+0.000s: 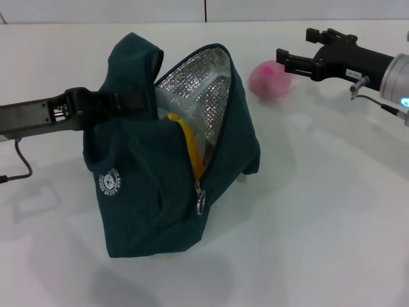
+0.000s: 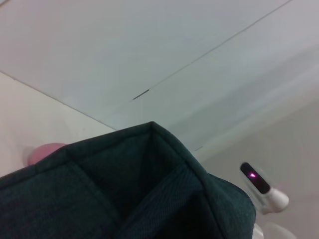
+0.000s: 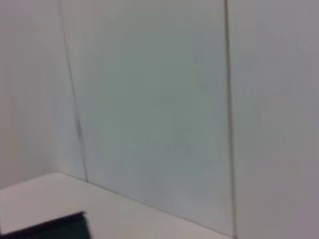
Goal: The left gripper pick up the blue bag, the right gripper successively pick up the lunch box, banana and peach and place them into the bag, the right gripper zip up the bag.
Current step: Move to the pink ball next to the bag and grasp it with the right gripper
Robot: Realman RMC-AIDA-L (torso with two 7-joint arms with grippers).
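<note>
Left pincer (image 1: 108, 102) grips the dark teal-blue fabric bag (image 1: 147, 185), yellow banana (image 1: 188, 144) inside; right pincer (image 1: 287, 62), jaws wide open and empty, nears the pink round peach (image 1: 267, 82); zipping remains.

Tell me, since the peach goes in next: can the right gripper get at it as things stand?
Probably yes: the right gripper hangs open just beside the peach, nothing between them.

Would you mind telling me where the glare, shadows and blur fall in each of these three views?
Head view: the blue bag throws a soft shadow onto the table in front of it, and its silver lining glints; the peach looks slightly washed out. Left wrist view: the bag fabric fills the foreground, dark and soft. Right wrist view: blurred throughout, mostly wall.
</note>
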